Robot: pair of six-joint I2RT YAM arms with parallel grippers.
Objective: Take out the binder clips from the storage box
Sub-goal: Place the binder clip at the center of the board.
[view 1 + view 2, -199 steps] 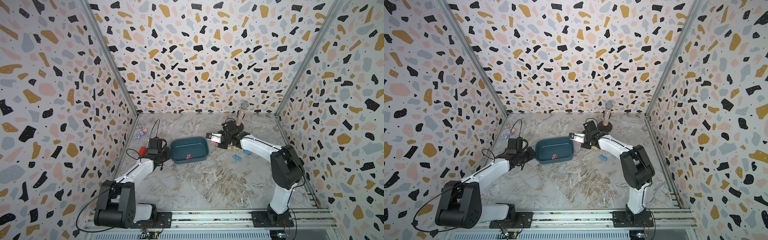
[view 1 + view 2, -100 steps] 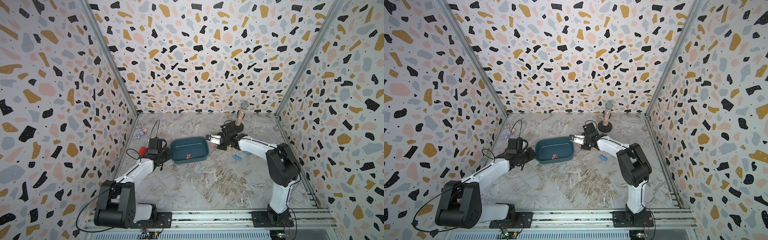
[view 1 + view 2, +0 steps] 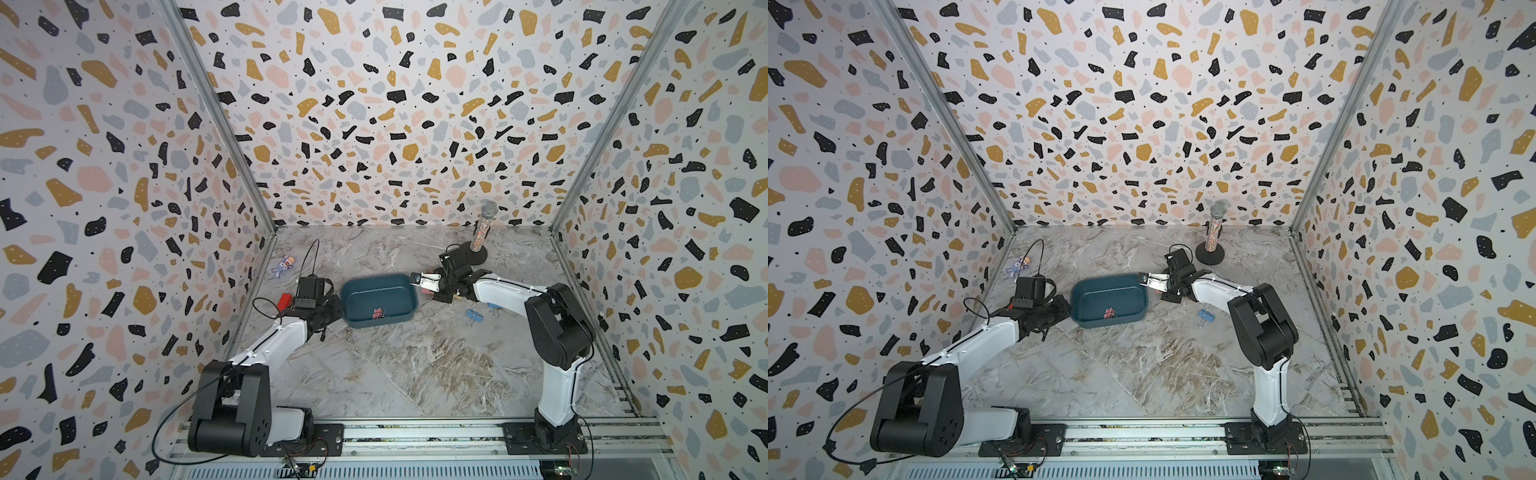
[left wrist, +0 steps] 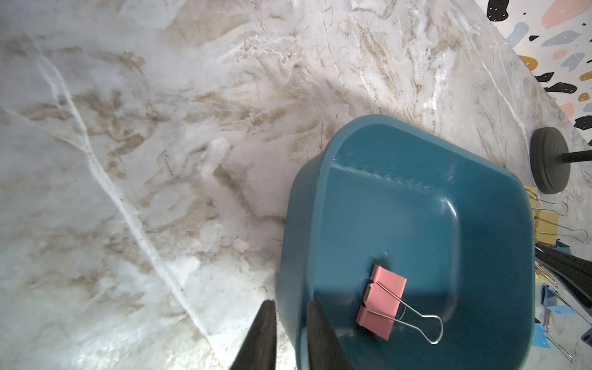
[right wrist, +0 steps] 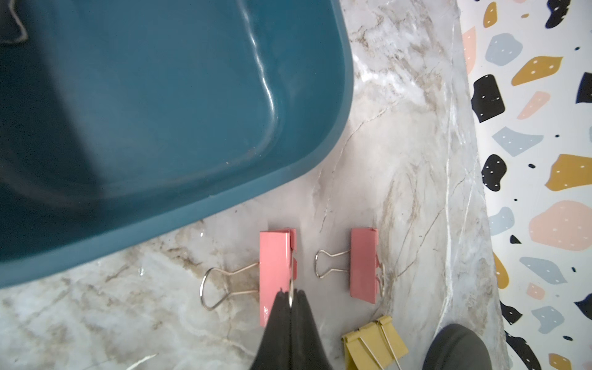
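**Fig. Scene at the sampled moment; L/R = robot's own sides.**

- **Storage box** (image 3: 382,323): sat on the marble table (image 3: 415,374) between the two arms in both top views, open side up.
- **Pink clip A** (image 3: 378,313): the only clip inside the box. It lay flat on the floor near the front wall, w/ wire handles folded over its body (left wrist view).
- **L gripper** (image 4: 290,339): jaws straddled the box's short wall, one finger outside and one over the rim, not clamped on that wall.
- **R gripper** (image 5: 290,298): tips were pressed together on a wire handle of pink clip B (image 5: 275,275). The clip was outside the box, just beside its rim. Whether it rested on the table couldn't be told.
- **Pink clip C** (image 5: 363,266): lay on the table next to B, not touching it.
- **Yellow clip** (image 5: 374,346): lay near the black stand base (image 5: 455,349).
- **Blue clip** (image 3: 473,316): lay on the table by the R forearm, apart from the box.
- **Further clips:** more yellow clips (image 4: 544,224) showed past the box's far wall in the left wrist view.
- **Other items:**
  - Red block (image 3: 284,300) sat beside the L wrist.
  - Purple toy (image 3: 284,266) lay near the left wall.
  - Speckled mic-shaped prop (image 3: 484,228) stood upright on the stand at the rear.
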